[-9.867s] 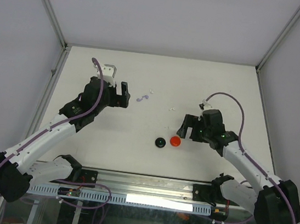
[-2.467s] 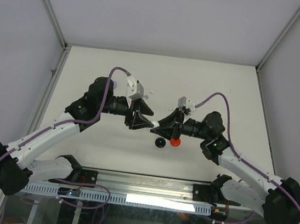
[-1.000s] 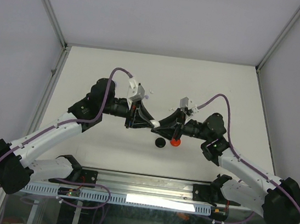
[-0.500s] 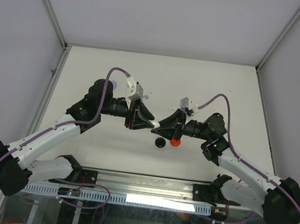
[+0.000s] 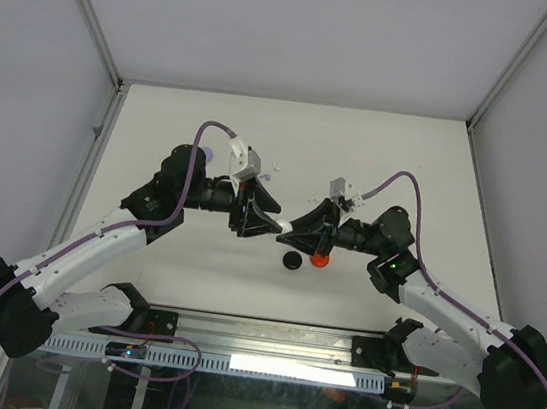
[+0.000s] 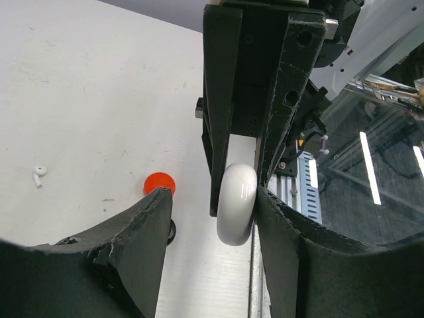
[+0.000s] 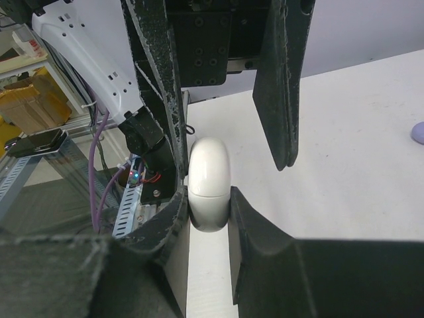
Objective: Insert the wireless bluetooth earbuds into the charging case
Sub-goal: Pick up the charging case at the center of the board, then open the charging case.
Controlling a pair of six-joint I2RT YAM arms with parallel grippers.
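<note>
A white charging case hangs above the middle of the table between the two grippers, which meet tip to tip. My right gripper is shut on it, and its fingers pinch the case on both sides. My left gripper is open around the case. One of its fingers lies against the case and the other stands well apart. A small white earbud lies on the table. The case is closed.
A round red case and a round black one lie on the table just below the grippers. Small white pieces lie farther back. A lavender object shows at the right edge of the right wrist view.
The left gripper's jaws have spread apart from the white case over the last second. The right gripper has closed tighter on the case. Both arms stay in place.
</note>
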